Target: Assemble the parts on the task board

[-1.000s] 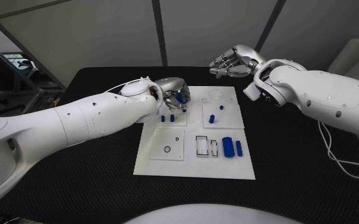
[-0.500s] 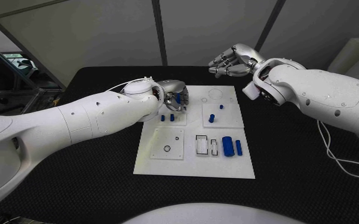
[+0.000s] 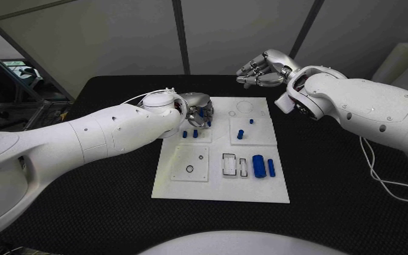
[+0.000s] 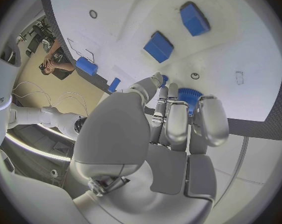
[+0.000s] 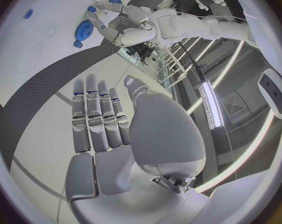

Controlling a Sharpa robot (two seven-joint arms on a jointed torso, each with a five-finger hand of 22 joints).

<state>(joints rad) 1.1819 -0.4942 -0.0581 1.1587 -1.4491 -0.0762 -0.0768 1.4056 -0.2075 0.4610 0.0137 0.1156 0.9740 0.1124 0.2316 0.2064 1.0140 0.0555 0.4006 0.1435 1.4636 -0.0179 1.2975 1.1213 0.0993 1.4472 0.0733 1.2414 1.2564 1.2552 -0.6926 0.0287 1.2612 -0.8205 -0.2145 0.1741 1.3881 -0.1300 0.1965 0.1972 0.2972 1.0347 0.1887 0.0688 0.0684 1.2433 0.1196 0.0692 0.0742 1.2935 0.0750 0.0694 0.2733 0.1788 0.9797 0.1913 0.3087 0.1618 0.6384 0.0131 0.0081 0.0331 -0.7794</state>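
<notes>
— On the board's far left corner, what is the left hand (image 3: 197, 111) doing?

— It sits low over the task board (image 3: 219, 190), fingers curled down at a small blue peg. In the left wrist view a toothed blue edge shows between the fingertips (image 4: 157, 79), but that gear lies on the board behind them; the hand is at the peg, probably to seat it on the board beneath.

— Why so close to the surface?

— Most likely so the part can be lined up before it is let go. Whether it already touches the board I cannot tell.

— And the parts nearby?

— Two small blue blocks (image 3: 190, 134) stand in the tile just nearer the robot than the hand. Toward the middle, two blue pegs (image 3: 242, 134) stand upright in the next tile, and at the near right two blue cylinders (image 3: 263, 167) lie side by side next to empty rectangular slots (image 3: 229, 165). I take those as still waiting.

— The right hand (image 3: 265, 71)?

— It hangs beyond the board's far edge, off the board, holding nothing; its fingers lie together, loosely bent. I read it as parked out of the way while the left one works.
</notes>
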